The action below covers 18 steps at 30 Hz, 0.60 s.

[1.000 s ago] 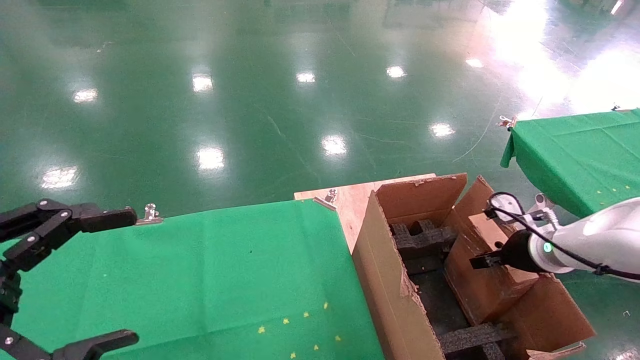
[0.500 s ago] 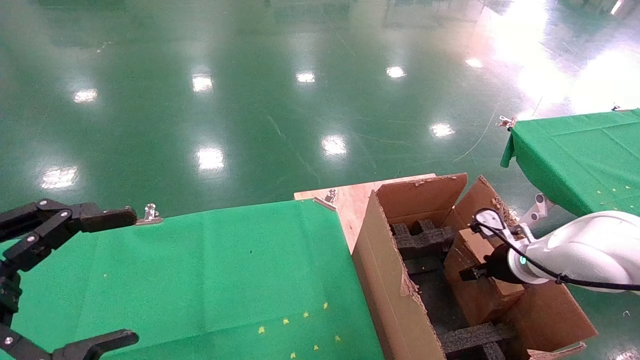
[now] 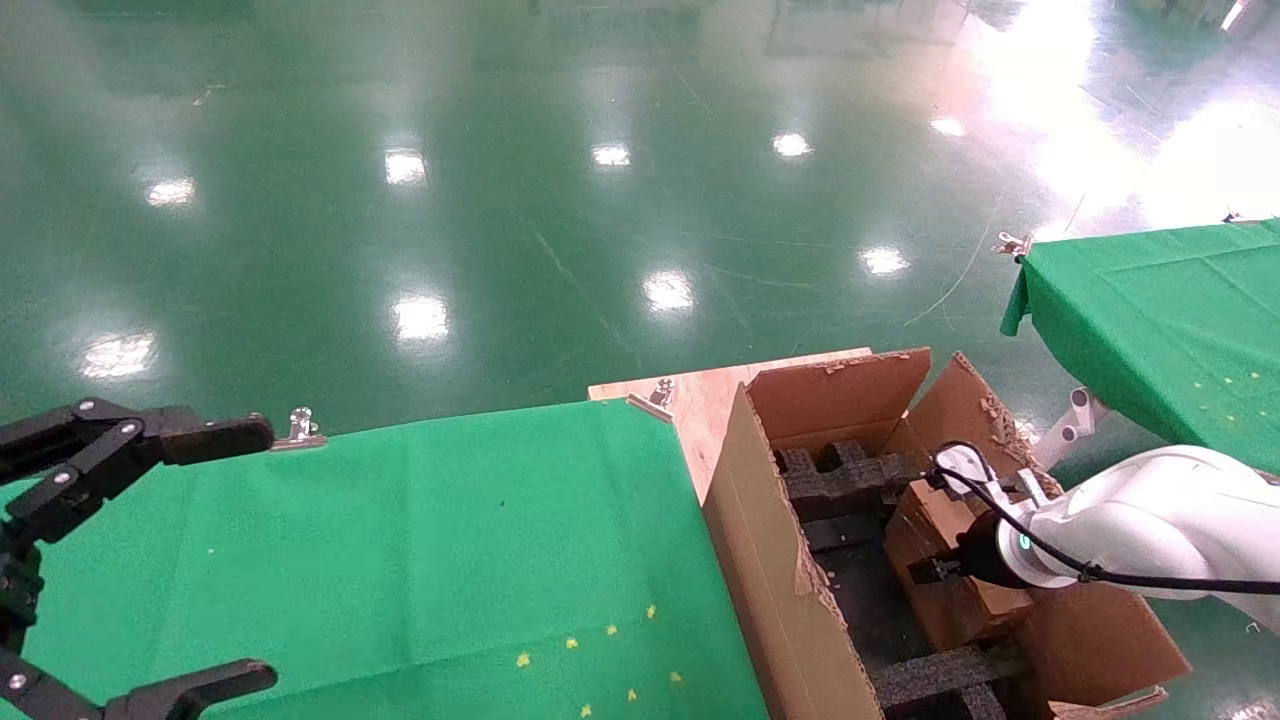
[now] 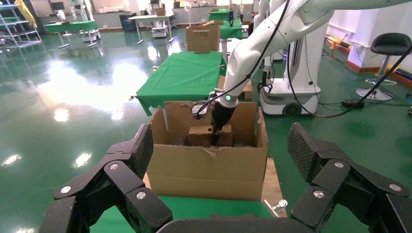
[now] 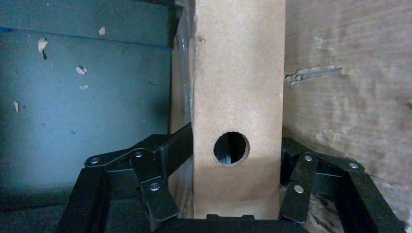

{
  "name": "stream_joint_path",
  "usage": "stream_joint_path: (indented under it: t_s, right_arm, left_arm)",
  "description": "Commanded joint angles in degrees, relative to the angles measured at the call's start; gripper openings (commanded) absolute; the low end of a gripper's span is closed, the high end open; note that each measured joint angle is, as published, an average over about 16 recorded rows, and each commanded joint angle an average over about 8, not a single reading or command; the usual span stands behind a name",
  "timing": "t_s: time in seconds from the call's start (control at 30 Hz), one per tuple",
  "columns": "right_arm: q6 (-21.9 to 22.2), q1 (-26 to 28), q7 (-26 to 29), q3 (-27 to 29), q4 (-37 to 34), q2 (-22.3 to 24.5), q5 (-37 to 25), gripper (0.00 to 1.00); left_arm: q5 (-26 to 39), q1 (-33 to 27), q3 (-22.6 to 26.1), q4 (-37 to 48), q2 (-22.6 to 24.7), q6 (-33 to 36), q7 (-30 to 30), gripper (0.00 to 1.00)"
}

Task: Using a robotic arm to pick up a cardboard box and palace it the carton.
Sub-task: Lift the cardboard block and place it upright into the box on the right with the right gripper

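Note:
The white robotic arm (image 3: 1150,525) reaches into the carton (image 3: 770,520), a large brown box with ragged flaps and black foam inserts (image 3: 845,475). My right gripper (image 3: 940,572) is shut on the cardboard box (image 3: 918,515) and holds it low inside the carton, by the right wall. In the right wrist view the fingers (image 5: 170,150) clamp both sides of the cardboard box (image 5: 238,87), its round hole facing the camera. The left wrist view shows the carton (image 4: 209,167) with the box (image 4: 199,132) inside. My left gripper (image 3: 210,560) is open and empty at the far left.
A green-cloth table (image 3: 450,540) lies left of the carton, with a metal clip (image 3: 300,427) at its far edge. A wooden board (image 3: 700,395) sits under the carton. A second green table (image 3: 1150,310) stands at the right. Glossy green floor lies beyond.
My right arm has lowered the cardboard box deeper into the carton and shifted it slightly left. The left arm has not moved.

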Motion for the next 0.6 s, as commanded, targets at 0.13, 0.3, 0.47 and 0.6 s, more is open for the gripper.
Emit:
stream_joint_path:
  t_s: [0.13,0.3,0.47,0.6]
  right_arm:
    - [0.35,-0.40,-0.62,-0.01,-0.69,-0.39,0.54,1.00]
    - [0.23,-0.30,-0.44,-0.04,-0.44,-0.27,0.47,1.00]
    - [0.14,-0.15,-0.42,-0.02,-0.27,-0.14,0.42,1.00]
    - [0.31,-0.01,-0.48,0.04,-0.31,-0.07,0.35,1.00]
  left_arm:
    - [-0.01,0.01,0.01,0.01,-0.01,-0.01,0.00,1.00]
    - [-0.01,0.00,0.01,0.01,-0.01,-0.01,0.00,1.00]
    - [-0.01,0.00,0.01,0.02,0.00,0.00,0.01,1.00]
    - [-0.01,-0.01,0.03,0.05,0.00,0.01,0.02,1.00]
